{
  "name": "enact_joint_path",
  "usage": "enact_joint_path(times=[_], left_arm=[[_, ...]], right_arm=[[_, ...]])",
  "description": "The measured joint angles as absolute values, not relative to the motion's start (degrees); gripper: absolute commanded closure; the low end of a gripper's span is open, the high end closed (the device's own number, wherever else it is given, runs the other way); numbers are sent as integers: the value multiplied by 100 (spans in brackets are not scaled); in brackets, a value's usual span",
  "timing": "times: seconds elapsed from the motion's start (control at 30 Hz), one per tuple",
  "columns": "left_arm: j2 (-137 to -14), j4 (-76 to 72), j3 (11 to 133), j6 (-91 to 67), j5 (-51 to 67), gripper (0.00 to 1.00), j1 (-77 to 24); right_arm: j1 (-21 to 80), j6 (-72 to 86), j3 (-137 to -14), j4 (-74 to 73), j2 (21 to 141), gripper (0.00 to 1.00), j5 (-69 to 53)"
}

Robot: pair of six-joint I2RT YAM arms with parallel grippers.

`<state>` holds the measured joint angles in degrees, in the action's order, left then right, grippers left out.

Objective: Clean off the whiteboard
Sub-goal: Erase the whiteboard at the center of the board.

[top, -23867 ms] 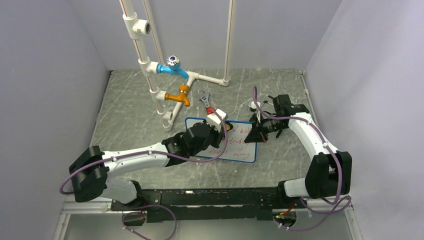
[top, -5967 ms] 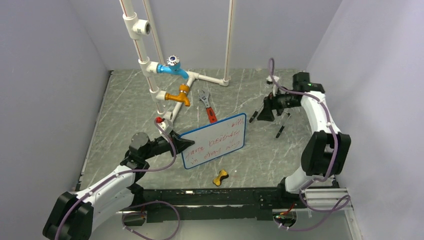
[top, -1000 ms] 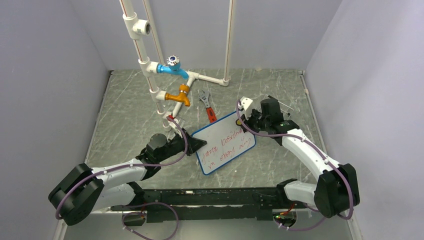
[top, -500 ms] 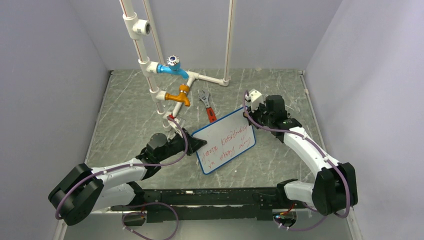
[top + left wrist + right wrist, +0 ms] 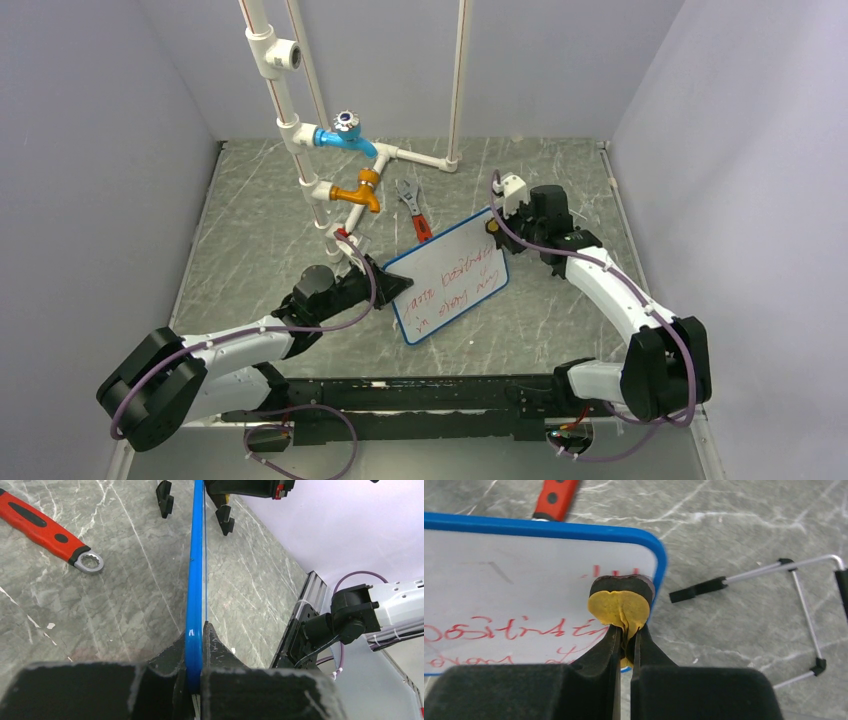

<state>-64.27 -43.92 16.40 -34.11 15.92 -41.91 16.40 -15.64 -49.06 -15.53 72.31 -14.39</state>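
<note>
The whiteboard (image 5: 447, 285), blue-framed with red handwriting, is tilted up off the table. My left gripper (image 5: 398, 284) is shut on its left edge. In the left wrist view the blue frame (image 5: 195, 570) runs edge-on out from between my left gripper's (image 5: 201, 636) jaws. My right gripper (image 5: 494, 224) is shut on a yellow eraser with a black felt face (image 5: 621, 600). The felt presses on the whiteboard (image 5: 514, 595) at its top right corner, just above the red writing.
A red-handled wrench (image 5: 415, 214) lies behind the board, also seen as the wrench (image 5: 47, 529) in the left wrist view. White pipes with a blue tap (image 5: 345, 134) and an orange tap (image 5: 358, 190) stand at the back left. A wire stand with black feet (image 5: 804, 600) lies right of the board.
My right gripper has moved the eraser only a little near the board's top right corner. The left arm has kept its hold with the board almost still.
</note>
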Motion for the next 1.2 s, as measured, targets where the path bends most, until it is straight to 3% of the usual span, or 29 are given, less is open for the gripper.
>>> enact_joint_path(times=[0.47,0.9,1.2], left_arm=[[-6412,-4383,1640,-3297,1627,100,-4191],[-6460,-4438,1651,-3275,1621,100,-4191],[-6458,-4434,1651,-3240,1627,100,-4191]], right_arm=[[1544,-2075,-5107,-1975,7297,100,-2259],[1500,-1656,-5170,-1754,7400,100,-1505],[1527,-2451,-5343,-2318,7498,100,-2552]])
